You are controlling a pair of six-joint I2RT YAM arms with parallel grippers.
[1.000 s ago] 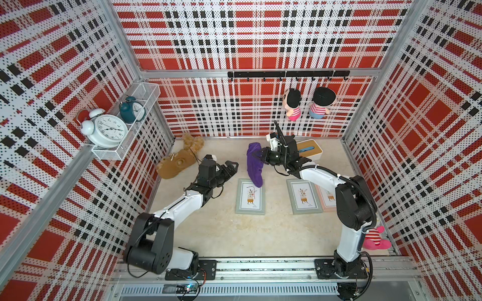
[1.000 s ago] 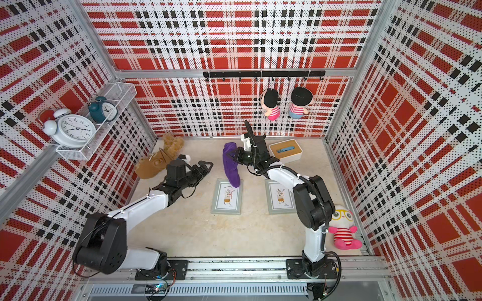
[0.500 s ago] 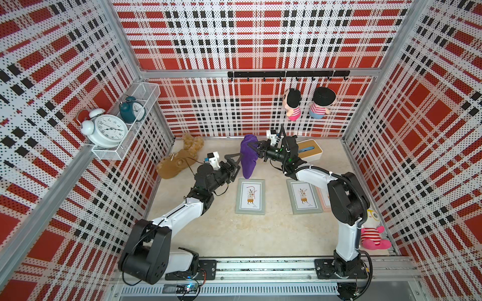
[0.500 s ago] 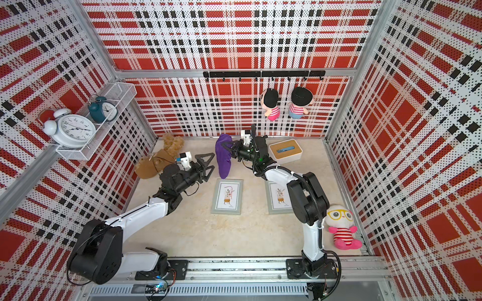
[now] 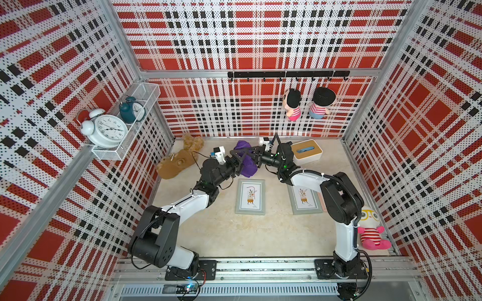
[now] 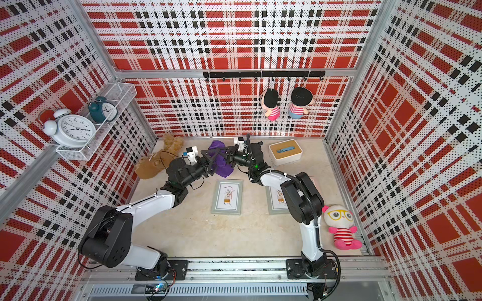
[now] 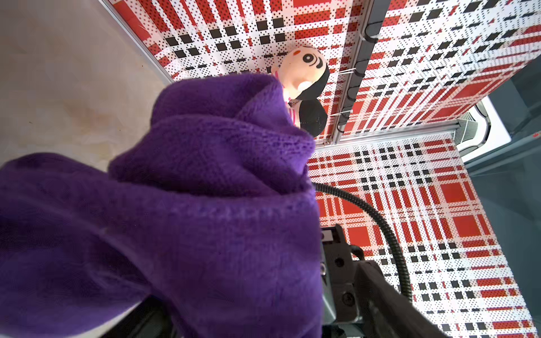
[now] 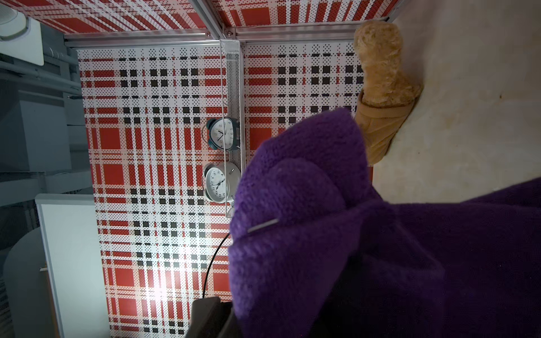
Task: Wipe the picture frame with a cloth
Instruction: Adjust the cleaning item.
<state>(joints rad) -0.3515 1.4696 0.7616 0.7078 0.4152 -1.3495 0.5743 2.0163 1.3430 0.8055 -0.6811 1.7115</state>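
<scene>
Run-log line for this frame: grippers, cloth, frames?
right gripper: shut on cloth | left gripper: open, at cloth | cloth: bunched, held aloft | picture frames: flat, untouched

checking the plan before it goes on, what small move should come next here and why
Probably close the left gripper on the cloth. Its jaws stand open right at the bunched cloth, which the right gripper pinches up in the air, and the picture frame below is not yet touched.
</scene>
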